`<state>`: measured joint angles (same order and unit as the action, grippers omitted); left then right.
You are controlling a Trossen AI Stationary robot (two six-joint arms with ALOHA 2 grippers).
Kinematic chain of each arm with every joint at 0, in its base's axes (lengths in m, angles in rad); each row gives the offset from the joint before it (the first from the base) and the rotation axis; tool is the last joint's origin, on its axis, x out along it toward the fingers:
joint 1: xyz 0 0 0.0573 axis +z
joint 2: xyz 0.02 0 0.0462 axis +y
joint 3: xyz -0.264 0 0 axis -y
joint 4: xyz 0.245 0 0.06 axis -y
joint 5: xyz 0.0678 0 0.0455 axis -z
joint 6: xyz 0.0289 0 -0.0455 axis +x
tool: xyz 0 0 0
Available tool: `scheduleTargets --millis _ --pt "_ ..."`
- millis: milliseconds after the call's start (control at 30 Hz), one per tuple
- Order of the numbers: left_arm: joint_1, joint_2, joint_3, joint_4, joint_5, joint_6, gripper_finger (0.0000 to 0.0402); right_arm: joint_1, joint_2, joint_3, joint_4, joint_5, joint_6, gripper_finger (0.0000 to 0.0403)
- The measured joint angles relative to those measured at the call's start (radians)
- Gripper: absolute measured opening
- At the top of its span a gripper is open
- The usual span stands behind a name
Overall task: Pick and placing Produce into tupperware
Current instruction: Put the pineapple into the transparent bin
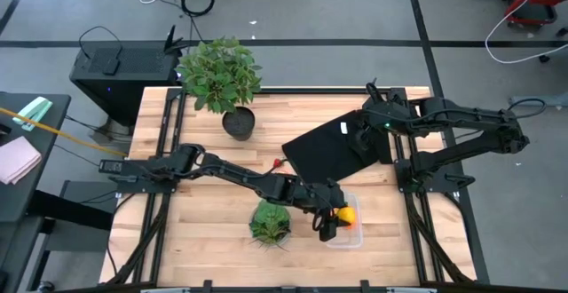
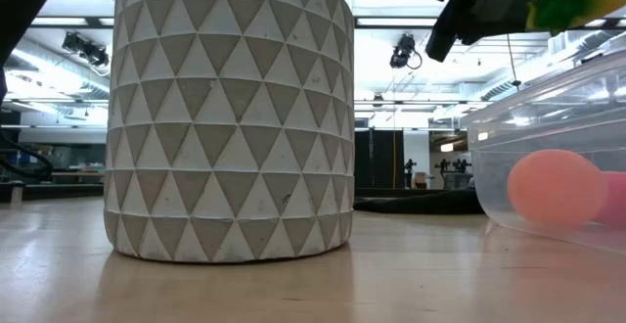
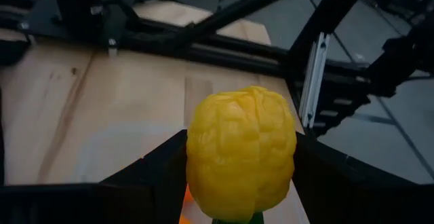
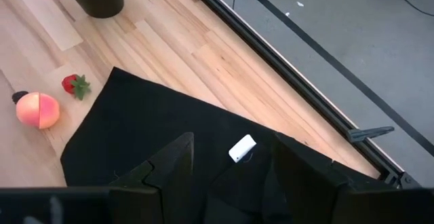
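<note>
The left gripper [image 1: 330, 219] hangs over the tupperware [image 1: 344, 236] near the bench's [image 1: 204, 249] front edge, its fingers clamped on the yellow piece [image 3: 241, 154], which is held above the box. Inside the tupperware lie an orange ball [image 1: 348, 221] and a pale peach-coloured ball [image 2: 556, 188]. The small potted plant [image 1: 270, 223] sits just beside the box. The right gripper [image 4: 230, 166] waits with fingers apart over the black cloth sheet [image 4: 163, 139] toward the back right; a tiny red piece [image 4: 74, 85] lies beside the cloth's edge
</note>
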<state>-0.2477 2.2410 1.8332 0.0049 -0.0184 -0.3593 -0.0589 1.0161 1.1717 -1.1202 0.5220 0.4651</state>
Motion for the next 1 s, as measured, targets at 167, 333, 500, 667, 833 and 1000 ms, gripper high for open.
scheduleTargets --millis 167,333,500,667,833,1000 --pt "0.009 0.012 0.001 0.028 0.016 -0.012 0.023 0.0 0.0 0.0 0.0 0.0 0.002 0.0205" --pt "0.01 0.046 0.001 0.032 0.064 -0.056 0.0231 0.0 0.0 0.0 0.001 0.0 0.006 0.0205" --pt "0.01 0.053 0.0 0.033 0.057 -0.034 0.0234 0.0 0.0 0.0 0.001 -0.001 0.013 0.0205" --pt "0.013 0.053 0.0 0.026 0.067 -0.025 0.0233 0.0 0.0 0.0 0.003 -0.001 0.014 0.0205" --pt "0.014 0.053 0.0 0.026 0.075 -0.04 0.0238 0.0 0.0 0.0 0.005 -0.001 0.014 0.0205" --pt "0.014 0.053 0.0 0.025 0.075 -0.041 0.0237 0.0 0.0 0.0 0.021 -0.001 0.014 0.0205"
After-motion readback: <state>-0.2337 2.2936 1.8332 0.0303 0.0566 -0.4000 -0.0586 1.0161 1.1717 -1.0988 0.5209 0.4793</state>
